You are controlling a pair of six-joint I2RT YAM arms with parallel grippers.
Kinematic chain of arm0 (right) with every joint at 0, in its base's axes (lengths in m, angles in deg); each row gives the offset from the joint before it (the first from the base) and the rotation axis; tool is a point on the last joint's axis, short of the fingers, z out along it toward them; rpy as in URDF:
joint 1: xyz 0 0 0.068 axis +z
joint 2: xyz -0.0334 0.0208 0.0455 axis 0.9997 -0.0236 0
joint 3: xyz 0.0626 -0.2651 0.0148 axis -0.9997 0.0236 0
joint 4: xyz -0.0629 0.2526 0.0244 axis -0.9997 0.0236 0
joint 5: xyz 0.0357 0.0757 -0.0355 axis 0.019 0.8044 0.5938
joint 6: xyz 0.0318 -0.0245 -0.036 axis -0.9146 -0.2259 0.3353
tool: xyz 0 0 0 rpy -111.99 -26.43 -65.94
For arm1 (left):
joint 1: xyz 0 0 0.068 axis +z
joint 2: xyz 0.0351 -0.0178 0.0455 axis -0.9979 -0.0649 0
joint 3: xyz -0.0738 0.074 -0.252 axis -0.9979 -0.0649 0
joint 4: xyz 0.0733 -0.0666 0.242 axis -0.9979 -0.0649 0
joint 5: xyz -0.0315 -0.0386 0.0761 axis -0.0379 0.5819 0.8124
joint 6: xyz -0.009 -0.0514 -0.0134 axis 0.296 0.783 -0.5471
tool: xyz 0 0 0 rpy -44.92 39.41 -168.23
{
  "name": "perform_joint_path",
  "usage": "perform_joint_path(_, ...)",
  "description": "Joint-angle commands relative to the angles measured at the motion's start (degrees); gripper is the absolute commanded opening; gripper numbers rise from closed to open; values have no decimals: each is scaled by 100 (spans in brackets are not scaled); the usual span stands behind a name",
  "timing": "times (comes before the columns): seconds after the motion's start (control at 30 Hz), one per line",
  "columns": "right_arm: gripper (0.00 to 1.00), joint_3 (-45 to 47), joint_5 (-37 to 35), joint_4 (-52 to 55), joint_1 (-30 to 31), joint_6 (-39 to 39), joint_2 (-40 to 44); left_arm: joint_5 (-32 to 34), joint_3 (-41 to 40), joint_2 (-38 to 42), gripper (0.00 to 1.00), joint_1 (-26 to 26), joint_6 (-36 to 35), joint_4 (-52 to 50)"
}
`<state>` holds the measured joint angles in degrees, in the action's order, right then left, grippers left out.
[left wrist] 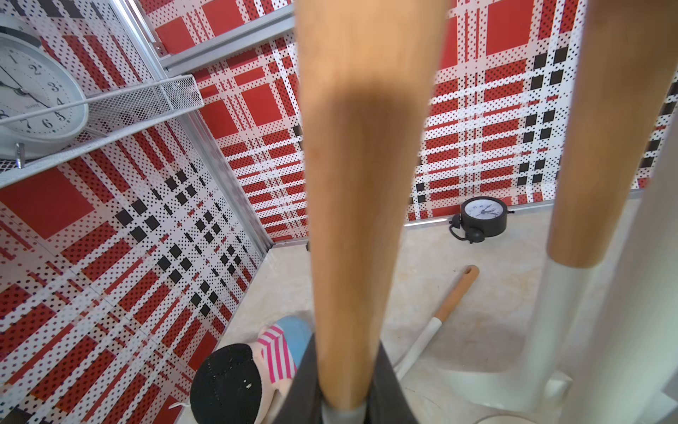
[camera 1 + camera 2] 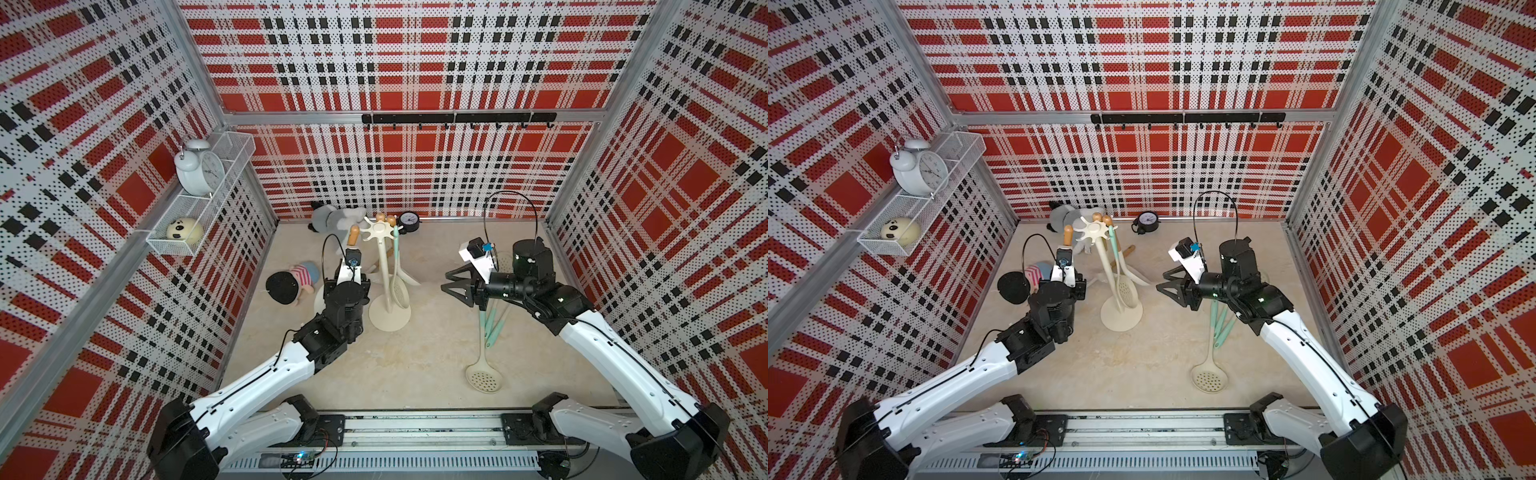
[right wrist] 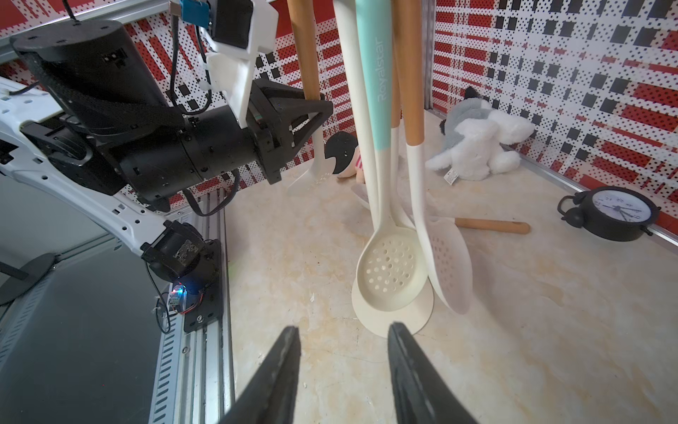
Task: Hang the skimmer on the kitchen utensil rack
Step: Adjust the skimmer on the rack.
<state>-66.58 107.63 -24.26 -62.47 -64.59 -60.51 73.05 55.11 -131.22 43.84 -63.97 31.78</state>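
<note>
The cream-white kitchen utensil rack [image 2: 384, 270] stands mid-table on its round base [image 3: 400, 315]. Its star crown [image 2: 1094, 226] carries a teal-handled perforated spoon [image 3: 390, 271] and wood-handled utensils. My left gripper [image 1: 343, 400] is shut on the skimmer's wooden handle [image 1: 352, 183] and holds it upright just left of the crown. The handle top [image 2: 353, 237] stands beside the prongs, apart from them. The skimmer's white perforated head [image 3: 312, 176] hangs below the left gripper [image 3: 319, 104]. My right gripper [image 2: 444, 282] is open and empty, right of the rack and pointing at it.
A teal-handled skimmer [image 2: 484, 378] and more teal handles [image 2: 492, 328] lie under my right arm. A wood-handled utensil [image 3: 491, 225], a black clock [image 2: 409, 222], a plush dog [image 2: 332, 218] and a doll [image 2: 291, 282] surround the rack. A black hook rail [image 2: 457, 118] is on the back wall.
</note>
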Motion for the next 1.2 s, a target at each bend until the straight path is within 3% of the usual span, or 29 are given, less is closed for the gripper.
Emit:
perform_joint_path(0.0, 44, 17, 63, -54, -52, 0, 132, 47, 261, -56, 0, 59, -127, 61)
perform_joint_path(0.9, 44, 138, 13, -21, -60, 31, 215, -598, 247, -555, 0, -89, 261, -562)
perform_joint_path(1.0, 44, 160, 2, -27, -69, 31, 212, -850, 53, -395, 26, -89, 426, -415)
perform_joint_path(1.17, 44, 155, -20, -30, -69, 31, 213, -1216, -199, -120, 53, -65, 636, -198)
